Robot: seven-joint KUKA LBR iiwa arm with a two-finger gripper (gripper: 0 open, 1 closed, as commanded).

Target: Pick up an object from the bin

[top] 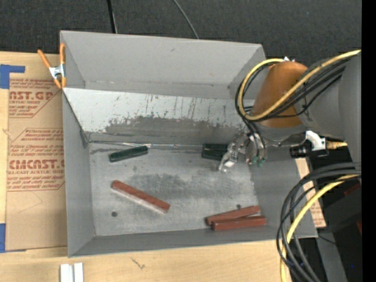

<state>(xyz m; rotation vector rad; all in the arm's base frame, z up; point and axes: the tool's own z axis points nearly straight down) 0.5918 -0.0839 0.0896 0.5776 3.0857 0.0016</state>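
My gripper (234,154) is low in the bin's right half, near the back wall. Right against its left side lies a small black block-shaped thing (212,151); a thin metal rod (170,148) runs leftward from it along the foot of the back wall. Whether the black thing is gripped cannot be made out. A dark green stick-shaped thing (128,153) lies further left, just below the rod.
A red-brown bar (141,195) lies slanted on the bin floor left of centre. Two more red-brown bars (235,218) lie side by side at the front right. The arm with its orange cover and yellow cables hangs over the bin's right rim.
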